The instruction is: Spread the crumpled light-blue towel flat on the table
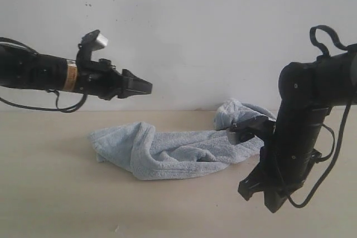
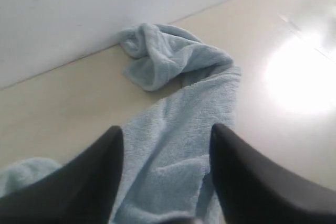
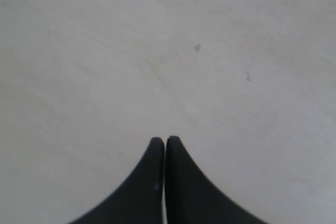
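The towel (image 1: pixel 167 151) lies bunched into a long strip on the table (image 1: pixel 50 199) near the wall (image 1: pixel 195 26), its long axis running left to right in my exterior view, right end heaped toward the wall. My left gripper (image 1: pixel 146 87) hangs above it, jaws apart, empty; my right gripper (image 3: pixel 165 141) is pinched closed on nothing over bare table.

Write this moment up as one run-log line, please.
towel: crumpled on table | left gripper: open, empty, above towel | right gripper: shut, empty, over table
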### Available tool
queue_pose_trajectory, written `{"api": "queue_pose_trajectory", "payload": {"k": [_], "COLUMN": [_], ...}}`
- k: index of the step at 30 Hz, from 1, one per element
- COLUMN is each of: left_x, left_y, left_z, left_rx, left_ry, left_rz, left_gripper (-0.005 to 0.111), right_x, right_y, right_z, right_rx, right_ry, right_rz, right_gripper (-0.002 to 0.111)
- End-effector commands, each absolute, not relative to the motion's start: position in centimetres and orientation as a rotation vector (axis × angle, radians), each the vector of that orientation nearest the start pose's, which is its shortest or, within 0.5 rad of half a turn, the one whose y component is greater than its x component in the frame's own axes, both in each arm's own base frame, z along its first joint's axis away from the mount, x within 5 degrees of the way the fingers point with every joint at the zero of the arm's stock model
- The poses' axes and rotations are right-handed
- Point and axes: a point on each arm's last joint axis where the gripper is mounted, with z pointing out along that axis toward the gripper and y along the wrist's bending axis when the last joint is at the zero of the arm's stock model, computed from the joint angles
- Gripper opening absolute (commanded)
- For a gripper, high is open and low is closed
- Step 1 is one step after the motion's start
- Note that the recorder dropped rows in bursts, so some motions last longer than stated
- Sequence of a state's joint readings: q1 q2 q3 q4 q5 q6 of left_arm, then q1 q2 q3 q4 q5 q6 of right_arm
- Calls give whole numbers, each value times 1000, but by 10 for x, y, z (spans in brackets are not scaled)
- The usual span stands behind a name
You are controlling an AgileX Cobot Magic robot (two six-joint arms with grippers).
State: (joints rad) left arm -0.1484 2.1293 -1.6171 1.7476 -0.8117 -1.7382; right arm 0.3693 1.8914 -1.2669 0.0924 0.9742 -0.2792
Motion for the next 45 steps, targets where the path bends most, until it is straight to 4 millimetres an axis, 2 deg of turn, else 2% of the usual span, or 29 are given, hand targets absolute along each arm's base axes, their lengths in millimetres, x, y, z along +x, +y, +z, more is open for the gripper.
{"api": "queue_pose_trajectory", "payload": {"k": [1, 3, 6, 9, 13, 22, 24, 26, 27, 28, 29, 30, 31, 32, 33, 34, 36, 37, 38, 39, 41, 43, 45], "left_x": [465, 469, 468, 468, 466, 466, 466, 464, 464, 465, 468, 470, 471, 470, 466, 460, 448, 438, 425, 412, 398, 387, 389], "left_y": [-153, -153, -158, -167, -182, -204, -205, -205, -203, -200, -190, -184, -179, -179, -178, -180, -187, -192, -198, -203, -210, -214, -222], "left_z": [199, 183, 159, 136, 126, 129, 139, 160, 178, 187, 203, 209, 213, 210, 202, 194, 189, 189, 193, 201, 216, 238, 259], "left_rx": [506, 415, 370, 308, 314, 491, 524, 518, 513, 526, 512, 543, 810, 1083, 1322, 1462, 1392, 1276, 1088, 925, 744, 660, 615], "left_ry": [2088, 2146, 2219, 2281, 2291, 2175, 2137, 2094, 2053, 2022, 1963, 1927, 1823, 1707, 1596, 1530, 1623, 1726, 1868, 1979, 2102, 2166, 2139], "left_rz": [-779, -795, -875, -873, -801, -426, -364, -366, -338, -285, -111, 9, 272, 444, 573, 618, 495, 400, 283, 208, 147, 125, 24], "left_gripper": [63, 64, 64, 60, 53, 53, 46, 25, 6, 4, 4, 4, 4, 4, 4, 4, 4, 4, 4, 4, 4, 4, 4], "right_x": [331, 329, 327, 328, 326, 326, 326, 326, 326, 326, 326, 326, 326, 326, 326, 326, 325, 325, 324, 324, 324, 324, 325], "right_y": [138, 140, 141, 142, 141, 141, 141, 141, 141, 141, 141, 141, 141, 141, 142, 142, 143, 143, 144, 144, 144, 144, 145], "right_z": [179, 180, 180, 180, 180, 180, 180, 180, 180, 180, 180, 180, 180, 180, 180, 180, 180, 180, 181, 181, 181, 181, 181], "right_rx": [-901, -887, -872, -873, -881, -885, -885, -884, -884, -884, -884, -884, -885, -882, -879, -877, -867, -869, -864, -864, -864, -855, -844], "right_ry": [2950, 2970, 2985, 2975, 2994, 2994, 2994, 2992, 2992, 2992, 2992, 2992, 2994, 2995, 2996, 2996, 3000, 3002, 3005, 3005, 3005, 3005, 2996], "right_rz": [166, 200, 237, 246, 248, 248, 248, 248, 248, 248, 248, 248, 248, 248, 253, 256, 274, 285, 294, 294, 295, 302, 311], "right_gripper": [0, 0, 0, 0, 0, 0, 0, 0, 0, 0, 0, 0, 0, 0, 0, 0, 0, 0, 0, 0, 0, 0, 0]}}
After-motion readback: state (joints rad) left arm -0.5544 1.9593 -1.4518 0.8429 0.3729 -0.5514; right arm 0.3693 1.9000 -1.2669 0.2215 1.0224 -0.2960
